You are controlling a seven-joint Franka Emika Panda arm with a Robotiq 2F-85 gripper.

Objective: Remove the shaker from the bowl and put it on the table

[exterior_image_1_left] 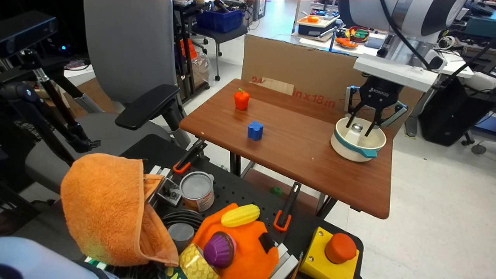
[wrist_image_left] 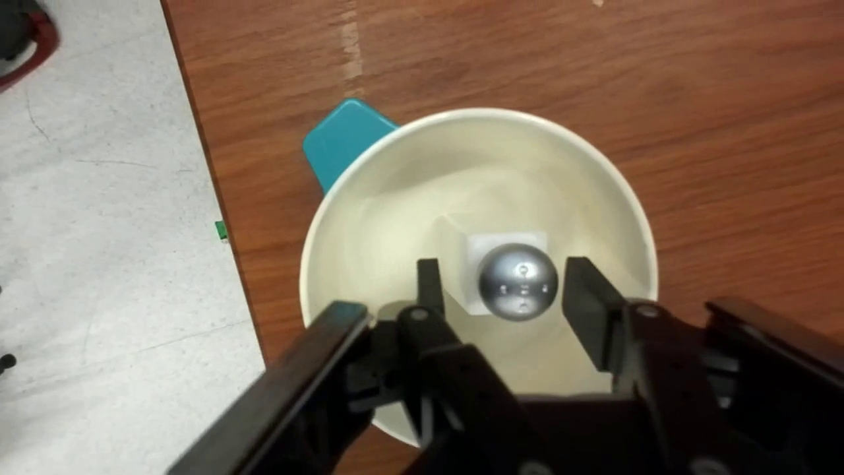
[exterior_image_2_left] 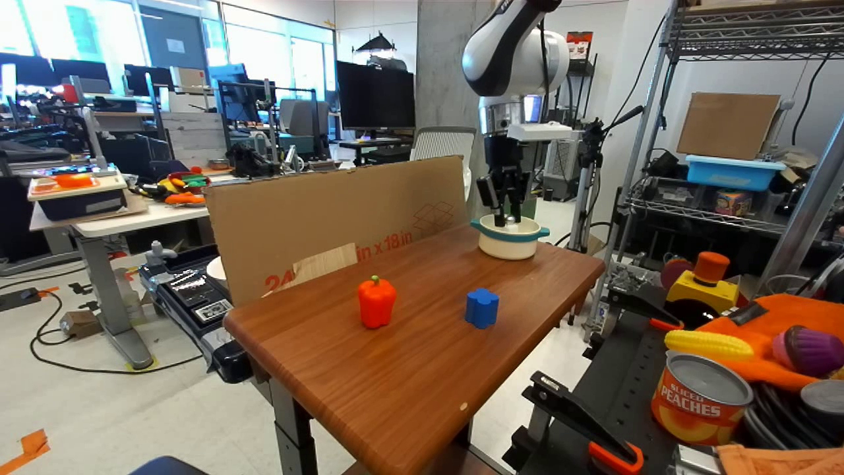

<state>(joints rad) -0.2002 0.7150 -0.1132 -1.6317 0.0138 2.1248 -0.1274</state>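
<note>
One shaker [wrist_image_left: 517, 284] stands inside one bowl [exterior_image_2_left: 508, 249] on one table [exterior_image_1_left: 294, 135] — between two fingers [wrist_image_left: 430, 284] of one gripper [wrist_image_left: 502, 280], spread and unclenched. One orange-red pepper [exterior_image_1_left: 241, 101] and one blue block [exterior_image_1_left: 255, 131] stand well apart from the bowl.

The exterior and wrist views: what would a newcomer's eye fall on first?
Probably the big orange towel at an exterior view's lower left. On the brown table, a red-orange pepper pops, left of a blue flower-shaped block in both exterior views. Next, the open gripper straddles the silver-topped shaker standing in the cream bowl, plainest in the wrist view.
</note>
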